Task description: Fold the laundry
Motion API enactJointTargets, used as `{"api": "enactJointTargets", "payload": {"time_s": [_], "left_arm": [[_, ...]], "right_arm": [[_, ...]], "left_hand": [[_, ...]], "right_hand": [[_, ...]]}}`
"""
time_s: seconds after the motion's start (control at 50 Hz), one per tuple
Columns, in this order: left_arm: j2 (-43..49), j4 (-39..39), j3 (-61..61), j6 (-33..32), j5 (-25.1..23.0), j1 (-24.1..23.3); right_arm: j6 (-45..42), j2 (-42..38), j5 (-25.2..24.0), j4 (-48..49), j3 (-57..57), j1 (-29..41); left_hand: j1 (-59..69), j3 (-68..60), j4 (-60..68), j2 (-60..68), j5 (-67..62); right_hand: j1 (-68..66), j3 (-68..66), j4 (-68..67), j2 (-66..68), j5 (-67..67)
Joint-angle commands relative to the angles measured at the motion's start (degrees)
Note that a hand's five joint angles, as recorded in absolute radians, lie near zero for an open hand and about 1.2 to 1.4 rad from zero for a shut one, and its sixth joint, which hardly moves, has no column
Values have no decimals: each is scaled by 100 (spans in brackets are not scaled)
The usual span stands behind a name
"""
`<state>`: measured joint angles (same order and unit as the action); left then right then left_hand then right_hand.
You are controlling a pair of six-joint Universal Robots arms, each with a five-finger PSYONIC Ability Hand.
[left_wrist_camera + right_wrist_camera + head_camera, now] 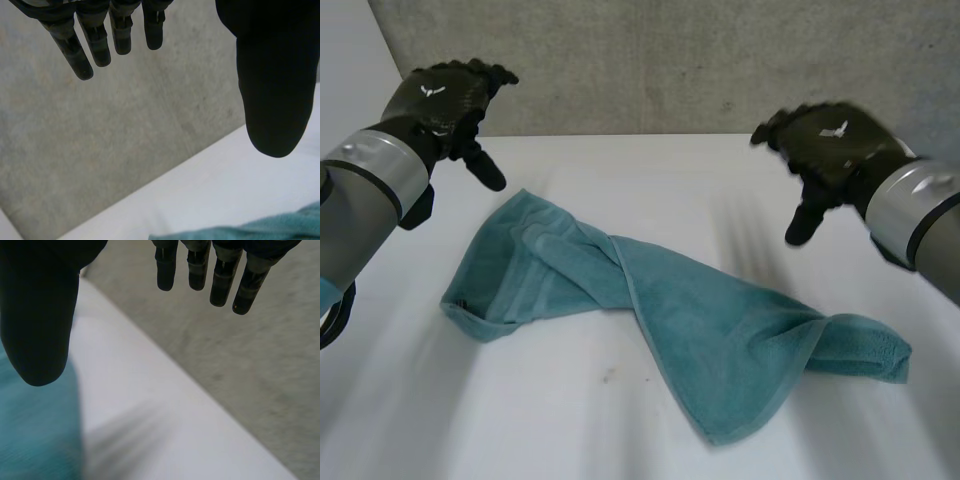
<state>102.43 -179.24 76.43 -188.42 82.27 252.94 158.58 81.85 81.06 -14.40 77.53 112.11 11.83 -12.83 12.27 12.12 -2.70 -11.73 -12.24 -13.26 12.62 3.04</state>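
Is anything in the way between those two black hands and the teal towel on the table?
Nothing visible is. The towel lies rumpled on the white table. The left hand and the right hand hover open above the table, one towards each end of the towel, not touching it.

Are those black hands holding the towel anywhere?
No. The left hand and right hand are both open, apart from the towel, which lies on the table.

My left hand (448, 100) and right hand (832, 140) are matte black, each with a small white mark on its back. Silver-grey wrist cuffs follow. The fingers (72, 50) are black and segmented.
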Motion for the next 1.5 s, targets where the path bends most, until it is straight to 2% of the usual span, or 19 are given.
{"api": "enactJointTargets", "payload": {"time_s": [0.02,0.08,0.2,0.3,0.48,0.64,0.78,0.8,0.84,0.9,0.94,0.96,1.02,1.04,1.12,1.2,1.38,1.42,1.5], "left_arm": [[708,-137,-102,-186,-9,176],[953,-461,-76,-221,-18,177],[1375,-857,-67,-248,-9,176],[1605,-964,-84,-362,-9,176],[1596,-964,-76,-397,0,176],[1561,-964,-23,-397,17,176],[1544,-964,-5,-397,26,176],[1544,-964,-5,-397,26,176],[1535,-964,4,-397,26,176],[1526,-955,4,-397,35,168],[1526,-955,4,-397,35,168],[1526,-955,12,-397,35,168],[1526,-955,12,-397,35,168],[1526,-964,12,-397,35,168],[1526,-955,21,-397,35,159],[1526,-955,21,-406,44,159],[1614,-1095,92,-397,-18,80],[1710,-1322,92,-397,-27,54],[2008,-1727,22,-406,-175,-113]], "right_arm": [[285,-257,-11,-495,533,697],[1286,-240,-20,398,1568,803],[1790,-327,-3,1421,2590,1171],[1791,-723,24,1607,3048,1620],[1712,-714,138,2054,3383,1594],[931,-811,568,2757,3743,1630],[543,-872,859,3162,3893,1630],[508,-890,885,3250,3919,1621],[499,-890,903,3286,3928,1621],[481,-890,903,3391,3945,1568],[481,-890,903,3391,3937,1559],[481,-890,903,3400,3937,1559],[472,-899,903,3400,3928,1559],[464,-899,894,3400,3928,1542],[464,-882,885,3374,3928,1480],[446,-724,885,3339,3893,1428],[235,480,745,2873,3682,945],[165,857,465,2610,3507,804],[138,1095,-53,2224,3296,751]], "left_hand": [[57,43,13,28,29],[57,43,13,28,29],[90,9,46,62,-4],[91,9,47,62,-4],[90,9,46,62,-4],[74,26,30,45,13],[74,26,30,45,13],[57,43,13,29,29],[57,43,13,28,29],[57,43,13,28,29],[57,43,13,28,29],[57,43,13,28,29],[57,43,13,28,29],[57,43,13,28,29],[57,43,13,28,29],[57,43,13,28,29],[-10,110,-54,-39,97],[-11,110,-54,-39,97],[23,77,-21,-5,63]], "right_hand": [[173,224,326,-262,-304],[173,224,326,-262,-304],[173,224,326,-262,-304],[173,224,326,-262,-304],[173,224,326,-262,-304],[47,98,200,-136,-178],[-709,-658,-556,620,579],[-1143,-1092,-990,1054,1013],[-1383,-1332,-1230,1294,1252],[-2792,-2741,-2638,2703,2661],[-3029,-2978,-2876,2940,2899],[-3848,-3797,-3694,3759,3717],[-4693,-4643,-4540,4605,4563],[-5413,-5362,-5260,5324,5282],[-6822,-6771,-6668,6733,6691],[-6827,-6776,-6674,6738,6696],[-6827,-6776,-6674,6738,6696],[-6827,-6776,-6674,6738,6696],[-6827,-6776,-6674,6738,6696]]}}
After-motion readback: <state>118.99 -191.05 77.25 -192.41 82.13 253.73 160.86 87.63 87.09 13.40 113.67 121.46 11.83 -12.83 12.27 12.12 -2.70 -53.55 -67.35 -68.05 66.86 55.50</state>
